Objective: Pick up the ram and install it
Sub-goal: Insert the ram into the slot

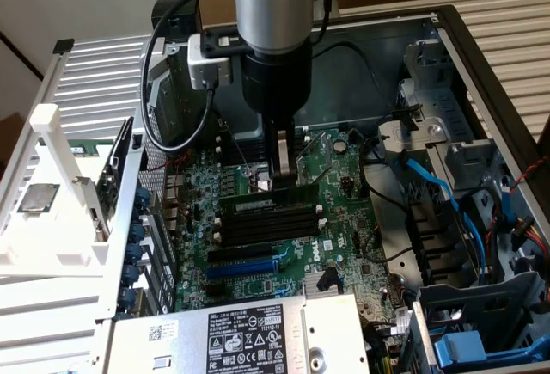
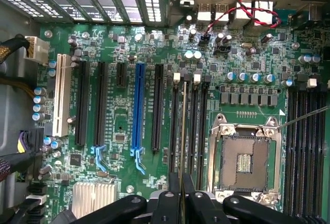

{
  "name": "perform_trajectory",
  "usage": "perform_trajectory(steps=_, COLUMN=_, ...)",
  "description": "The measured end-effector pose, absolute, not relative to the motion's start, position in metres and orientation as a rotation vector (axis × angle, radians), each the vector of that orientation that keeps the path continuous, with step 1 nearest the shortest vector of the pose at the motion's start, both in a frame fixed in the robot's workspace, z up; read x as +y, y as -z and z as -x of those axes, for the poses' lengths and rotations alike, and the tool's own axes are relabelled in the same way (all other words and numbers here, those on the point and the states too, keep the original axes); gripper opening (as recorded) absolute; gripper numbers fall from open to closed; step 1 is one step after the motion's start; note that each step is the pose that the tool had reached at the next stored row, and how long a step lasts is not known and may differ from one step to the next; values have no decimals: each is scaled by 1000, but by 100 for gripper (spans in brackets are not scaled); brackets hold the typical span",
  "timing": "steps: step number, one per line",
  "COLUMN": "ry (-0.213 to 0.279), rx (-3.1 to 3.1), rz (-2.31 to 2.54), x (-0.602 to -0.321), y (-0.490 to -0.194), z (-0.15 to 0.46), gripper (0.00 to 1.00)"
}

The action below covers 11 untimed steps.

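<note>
The ram (image 1: 292, 189) is a thin green stick held on edge in my gripper (image 1: 284, 172), which is shut on it near its middle. In the wrist view the ram (image 2: 183, 131) shows edge-on as a narrow strip running out from between the black fingers (image 2: 167, 203). It lies along the bank of long black slots (image 2: 198, 126) with white end clips, in line with one of the slots nearest the blue slot. In the exterior view these black slots (image 1: 271, 219) sit just in front of the ram. The ram is low over them; I cannot tell whether it touches.
The motherboard lies in an open computer case (image 1: 481, 64). An empty processor socket (image 2: 247, 162) is beside the slots, and a blue slot (image 2: 138, 105) on the other side. A power supply (image 1: 249, 340) stands in front, blue cables (image 1: 438, 185) to the exterior view's right, a white frame (image 1: 51, 211) to its left.
</note>
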<state>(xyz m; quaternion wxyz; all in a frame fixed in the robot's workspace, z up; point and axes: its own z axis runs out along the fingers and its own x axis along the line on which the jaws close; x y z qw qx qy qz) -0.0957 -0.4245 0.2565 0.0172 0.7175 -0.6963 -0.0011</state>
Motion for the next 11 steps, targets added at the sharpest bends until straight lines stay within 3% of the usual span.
perform_trajectory(steps=11, ry=1, rx=-2163, rz=-2228, x=-426, y=-247, z=96, gripper=13)
